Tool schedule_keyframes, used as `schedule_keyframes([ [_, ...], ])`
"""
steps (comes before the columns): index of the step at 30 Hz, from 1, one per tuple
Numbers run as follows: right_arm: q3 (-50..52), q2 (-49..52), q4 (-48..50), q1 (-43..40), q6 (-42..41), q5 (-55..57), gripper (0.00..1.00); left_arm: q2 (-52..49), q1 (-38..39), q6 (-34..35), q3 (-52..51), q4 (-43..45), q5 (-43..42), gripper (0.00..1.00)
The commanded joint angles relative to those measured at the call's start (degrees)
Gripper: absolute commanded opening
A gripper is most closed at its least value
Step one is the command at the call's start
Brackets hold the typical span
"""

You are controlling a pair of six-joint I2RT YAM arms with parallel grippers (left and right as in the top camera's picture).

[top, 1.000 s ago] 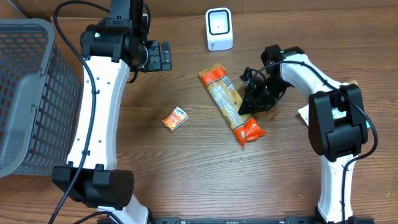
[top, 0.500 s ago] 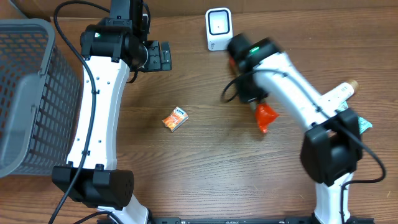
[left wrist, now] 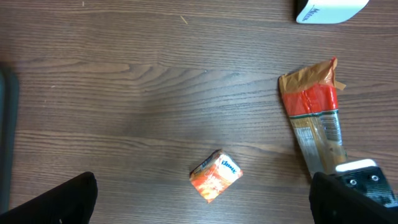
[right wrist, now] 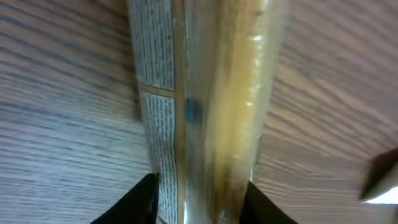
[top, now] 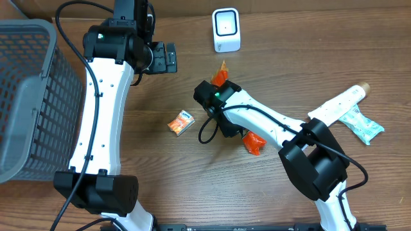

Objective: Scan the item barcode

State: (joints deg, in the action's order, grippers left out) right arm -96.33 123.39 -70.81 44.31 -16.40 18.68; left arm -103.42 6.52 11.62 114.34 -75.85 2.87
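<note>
Orange-ended packet [left wrist: 317,121], long axis diagonal; one end toward scanner [top: 226,29]

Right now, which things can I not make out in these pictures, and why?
Pasta package: overhead, its middle is hidden under the right arm.
Print: right wrist, too blurred to find a barcode.
Scanner: left wrist, cut off by the top edge.
Right gripper: right wrist, unclear whether its fingers press the package.
</note>
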Motion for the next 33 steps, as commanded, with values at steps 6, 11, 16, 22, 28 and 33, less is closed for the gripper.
schedule_keyframes([
  [6,0.5,0.1,3.7,-1.6,5.5,-20.5,0.46,-0.4,-0.1,0.4,-0.2,0.0,0.5,1.00],
  [11,0.5,0.1,3.7,-0.1,2.5,-16.4,0.56,-0.4,-0.1,0.4,-0.2,0.0,0.5,1.00],
  [16,-0.5,0.1,3.0,-1.0,-0.1,-9.9,0.70,-0.4,-0.1,0.4,-0.1,0.0,0.5,1.00],
  [22,-2.8,0.1,0.3,-1.1,3.4,-2.4,0.83,-0.4,-0.1,0.4,-0.1,0.0,0.5,1.00],
  [28,-4.2,0.0,0.0,-1.6,2.7,0.0,0.88,-0.4,-0.1,0.4,-0.2,0.0,0.5,1.00],
  [33,-5.7,-0.6,0.2,-4.8,3.4,-6.9,1.00,-0.4,-0.1,0.4,-0.2,0.0,0.5,1.00],
])
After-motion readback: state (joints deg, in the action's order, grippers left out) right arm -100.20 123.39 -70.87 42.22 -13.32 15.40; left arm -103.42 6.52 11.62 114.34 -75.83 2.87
